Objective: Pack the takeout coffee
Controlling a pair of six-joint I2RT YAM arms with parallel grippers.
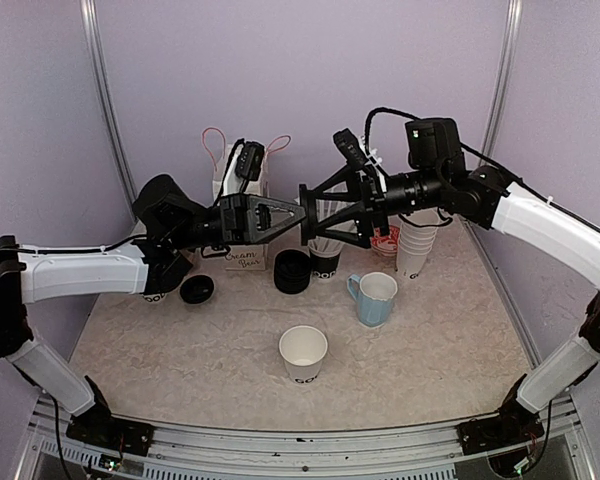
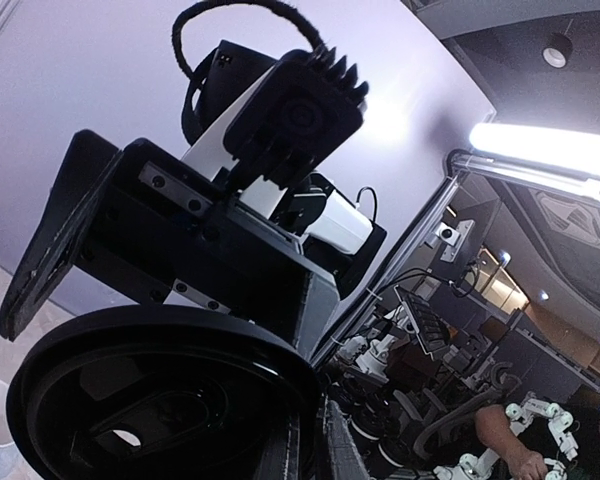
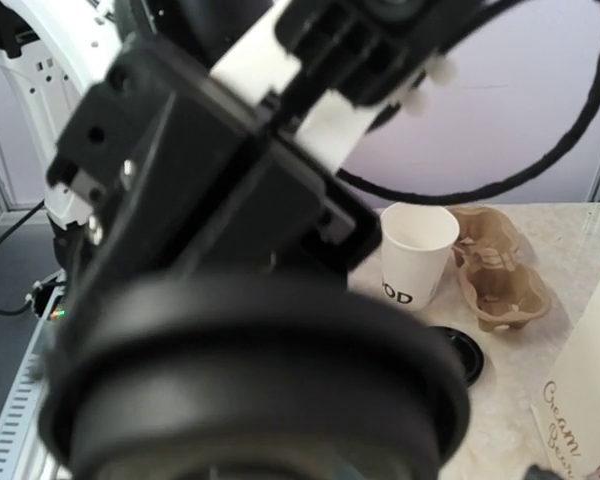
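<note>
So both arms meet in mid-air over the counter (image 1: 180,380). The left gripper (image 1: 296,215) is pinched tight on a black lid (image 2: 170,400) held on edge, and the right gripper (image 1: 310,215) faces it with its fingers spread wide either side of that lid (not squeezing it, far as I can see). One lidless GOOD cup (image 1: 303,352) stands front and centre. A second GOOD cup (image 1: 325,263) sits further back, right beside a stack of black lids (image 1: 292,271), near the paper bag (image 1: 243,255).
</note>
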